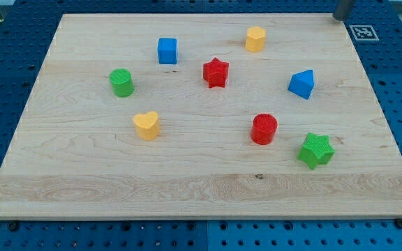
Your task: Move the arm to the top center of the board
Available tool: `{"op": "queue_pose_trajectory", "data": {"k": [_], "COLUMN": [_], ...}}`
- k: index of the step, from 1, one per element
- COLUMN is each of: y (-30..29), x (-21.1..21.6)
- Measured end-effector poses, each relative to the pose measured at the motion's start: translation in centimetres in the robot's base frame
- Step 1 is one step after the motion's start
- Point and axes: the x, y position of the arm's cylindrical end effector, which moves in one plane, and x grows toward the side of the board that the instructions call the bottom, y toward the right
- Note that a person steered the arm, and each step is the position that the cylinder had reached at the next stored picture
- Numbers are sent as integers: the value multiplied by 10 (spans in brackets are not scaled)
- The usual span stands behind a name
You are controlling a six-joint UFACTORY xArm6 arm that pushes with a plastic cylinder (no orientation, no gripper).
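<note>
Tip (341,17) at board's (201,188) one-o'clock corner, bare, holding nothing, clear of blocks. Top centre at twelve o'clock, unoccupied. Risk: low sweep clipping yellow block (255,39) at its eight o'clock.

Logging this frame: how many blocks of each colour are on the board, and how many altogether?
Blue: 2, the blue cube and blue wedge-like block
Red: 2, the red star and red cylinder
Yellow: 2, the yellow hexagonal block and yellow heart
Green: 2, the green cylinder and green star
Total: 8
</note>
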Motion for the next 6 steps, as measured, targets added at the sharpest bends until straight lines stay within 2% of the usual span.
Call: {"op": "queue_pose_trajectory", "data": {"k": [2,4,6], "y": [-29,-83,-99], "x": [-2,-9,-12]}}
